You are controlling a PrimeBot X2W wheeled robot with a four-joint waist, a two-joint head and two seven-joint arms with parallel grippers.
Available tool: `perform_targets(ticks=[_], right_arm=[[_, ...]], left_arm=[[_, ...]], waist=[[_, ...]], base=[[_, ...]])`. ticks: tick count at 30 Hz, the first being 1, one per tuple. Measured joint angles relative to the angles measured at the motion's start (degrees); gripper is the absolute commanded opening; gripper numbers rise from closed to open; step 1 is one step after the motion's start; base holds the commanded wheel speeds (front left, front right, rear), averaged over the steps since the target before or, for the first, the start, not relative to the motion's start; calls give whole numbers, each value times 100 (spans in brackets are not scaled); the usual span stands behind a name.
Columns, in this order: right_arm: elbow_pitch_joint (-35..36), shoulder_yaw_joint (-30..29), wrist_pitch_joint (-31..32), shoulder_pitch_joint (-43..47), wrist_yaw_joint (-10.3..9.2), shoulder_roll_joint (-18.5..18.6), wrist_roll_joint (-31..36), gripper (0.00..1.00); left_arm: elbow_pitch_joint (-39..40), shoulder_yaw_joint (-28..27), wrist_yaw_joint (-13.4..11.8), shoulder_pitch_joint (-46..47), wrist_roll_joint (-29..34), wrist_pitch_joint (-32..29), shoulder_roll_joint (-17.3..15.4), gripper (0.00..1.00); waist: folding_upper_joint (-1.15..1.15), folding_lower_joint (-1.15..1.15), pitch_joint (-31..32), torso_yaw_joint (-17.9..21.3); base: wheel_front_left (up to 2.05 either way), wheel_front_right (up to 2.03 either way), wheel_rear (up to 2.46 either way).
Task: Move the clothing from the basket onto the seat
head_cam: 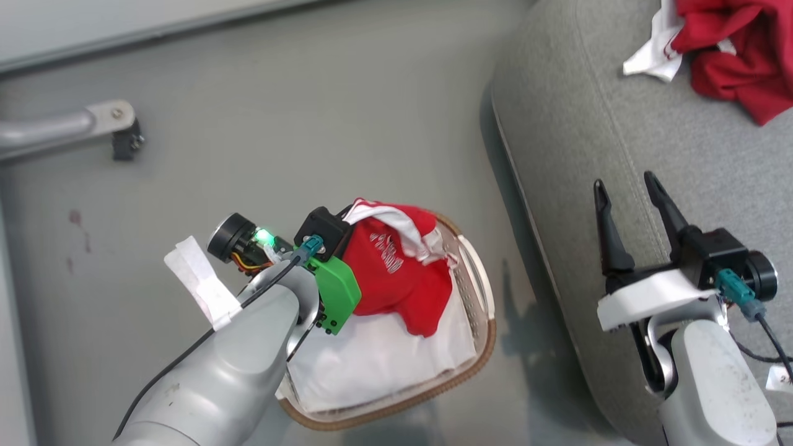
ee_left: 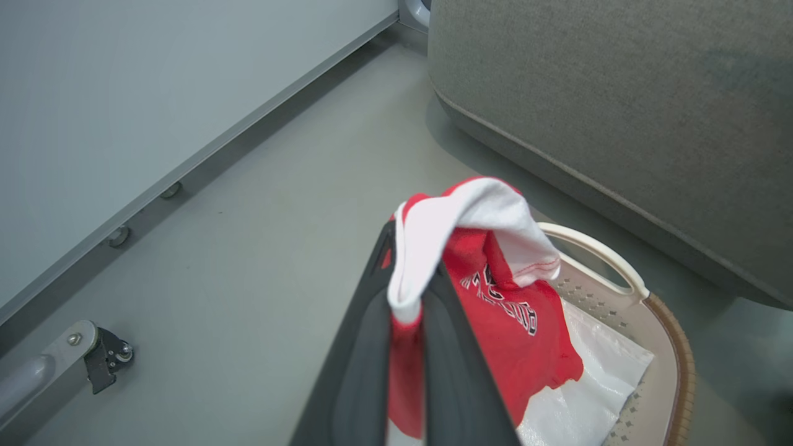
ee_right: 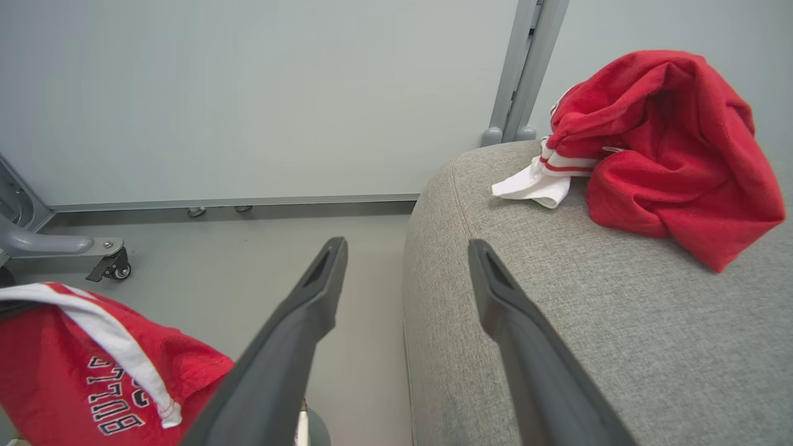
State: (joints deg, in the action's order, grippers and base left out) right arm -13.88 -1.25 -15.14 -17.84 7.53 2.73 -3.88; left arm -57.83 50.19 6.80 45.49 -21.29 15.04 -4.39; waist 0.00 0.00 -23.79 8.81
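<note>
Left wrist view: left gripper [ee_left: 413,263] is clenching the red jersey [ee_left: 514,334], likely needing lift off the basket [ee_left: 666,347] before crossing to the seat [ee_left: 619,105].

Bare floor [head_cam: 310,124] is stretching left of the basket [head_cam: 476,303]; the seat [head_cam: 588,155] is crowding its right, a castor leg [head_cam: 122,131] standing well apart.

Lab (staged living corner): couch [ee_right: 557,310], partition panels [ee_right: 248,93], castered frame [ee_right: 68,244].
</note>
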Motion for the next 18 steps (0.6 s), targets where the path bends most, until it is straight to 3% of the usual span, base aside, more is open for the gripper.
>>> perform_targets(ticks=[11, 18], right_arm=[[-168, 33, 0, 512, 0, 3, 87, 100], [-219, 145, 0, 633, 0, 2, 92, 100]], left_arm=[[1250, -201, -77, -94, 112, 7, -366, 0], [1740, -216, -76, 322, 163, -149, -588, 0]], waist=[[0, 0, 1387, -285], [0, 0, 2102, -399]], base=[[0, 0, 0], [0, 0, 0]])
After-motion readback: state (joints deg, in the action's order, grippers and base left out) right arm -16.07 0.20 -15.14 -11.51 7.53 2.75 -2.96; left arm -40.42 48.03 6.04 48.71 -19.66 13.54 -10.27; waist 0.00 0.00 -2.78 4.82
